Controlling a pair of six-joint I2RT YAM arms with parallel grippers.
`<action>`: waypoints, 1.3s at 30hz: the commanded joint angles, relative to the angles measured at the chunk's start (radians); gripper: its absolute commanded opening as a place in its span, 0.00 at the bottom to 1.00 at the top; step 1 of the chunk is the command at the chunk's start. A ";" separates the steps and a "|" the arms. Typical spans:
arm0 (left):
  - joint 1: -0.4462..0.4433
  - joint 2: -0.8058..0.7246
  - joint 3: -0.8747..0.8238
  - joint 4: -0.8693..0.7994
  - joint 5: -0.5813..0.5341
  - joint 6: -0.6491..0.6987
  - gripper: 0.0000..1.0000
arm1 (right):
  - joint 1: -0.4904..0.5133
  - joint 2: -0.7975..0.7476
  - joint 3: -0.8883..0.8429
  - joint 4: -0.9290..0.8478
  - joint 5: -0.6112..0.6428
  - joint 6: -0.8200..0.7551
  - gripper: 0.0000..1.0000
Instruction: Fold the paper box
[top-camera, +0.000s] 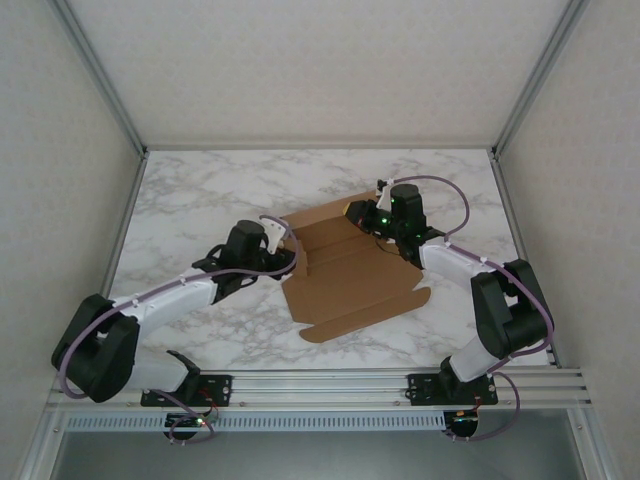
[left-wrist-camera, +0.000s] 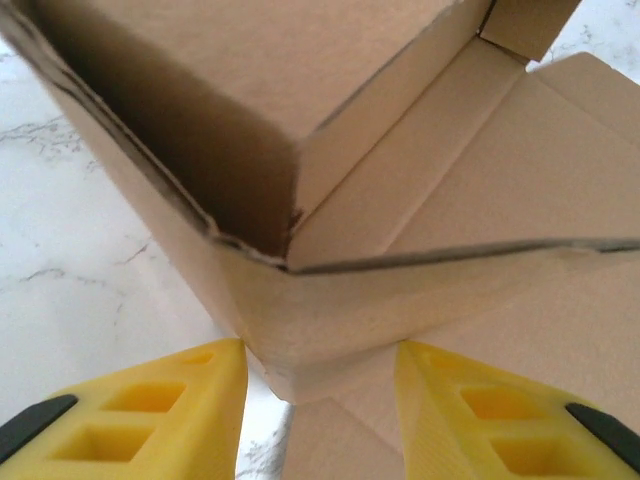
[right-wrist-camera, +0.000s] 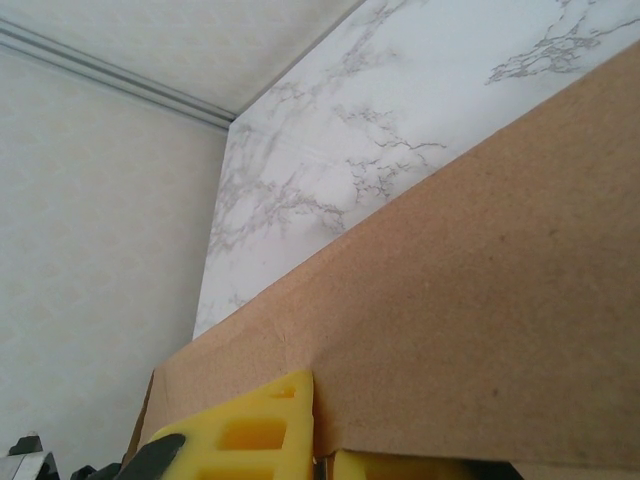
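Two grippers are seen at opposite sides of the paper box (top-camera: 350, 275), which lies partly folded near the middle of the marble worktop (top-camera: 200, 190). Its near panel is spread flat, while the far and left walls are raised. The left gripper (top-camera: 283, 255) is placed at the box's left edge. In the left wrist view its yellow fingers (left-wrist-camera: 180, 410) are spread wide, and a folded corner of the cardboard is set between them. Whether that corner is pressed cannot be told. The right gripper (top-camera: 362, 215) is held at the far right corner of the box. In the right wrist view it is closed on a raised cardboard panel, which is pinched between the two yellow fingers (right-wrist-camera: 250, 430).
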 joint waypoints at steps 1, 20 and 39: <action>-0.027 0.025 0.031 0.049 -0.057 0.015 0.43 | 0.002 0.003 -0.022 -0.039 0.000 -0.014 0.09; -0.065 0.168 0.094 0.143 -0.350 0.024 0.48 | 0.009 -0.072 -0.045 -0.045 -0.025 0.037 0.10; -0.094 0.266 0.139 0.212 -0.556 0.041 0.06 | 0.100 -0.180 -0.141 -0.060 0.138 0.112 0.12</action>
